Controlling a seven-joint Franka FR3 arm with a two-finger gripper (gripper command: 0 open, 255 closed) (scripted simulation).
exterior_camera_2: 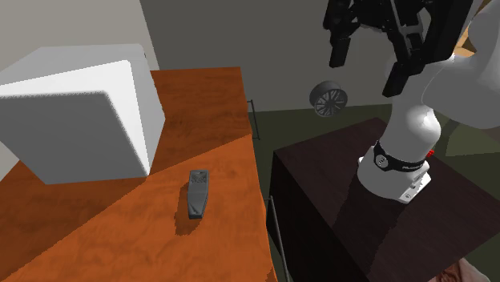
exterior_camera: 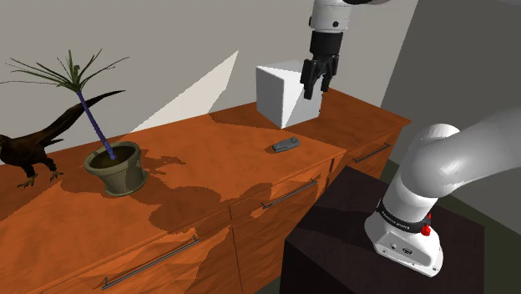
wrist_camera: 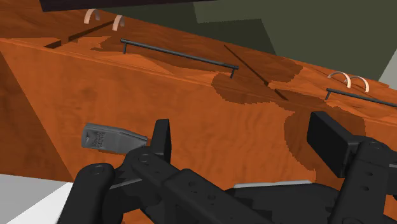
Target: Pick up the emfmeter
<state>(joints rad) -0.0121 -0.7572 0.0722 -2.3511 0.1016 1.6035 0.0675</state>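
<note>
Pincer (exterior_camera: 316, 88) spread, empty, above dresser (exterior_camera: 209, 163); emfmeter (exterior_camera: 285, 145) lying flat on top.

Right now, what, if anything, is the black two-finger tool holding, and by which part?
Nothing. The open black tool is clear of the small grey handheld meter lying on the orange wooden dresser.

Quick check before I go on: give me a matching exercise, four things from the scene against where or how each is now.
Things: 1 emfmeter; 2 white box; 3 potted plant; 4 tool.
States: A open, in the air; B beside the dinosaur figure; C lying flat near the sideboard's front edge; D standing at the back, by the wall.
Pairs: 1-C, 2-D, 3-B, 4-A.
</note>
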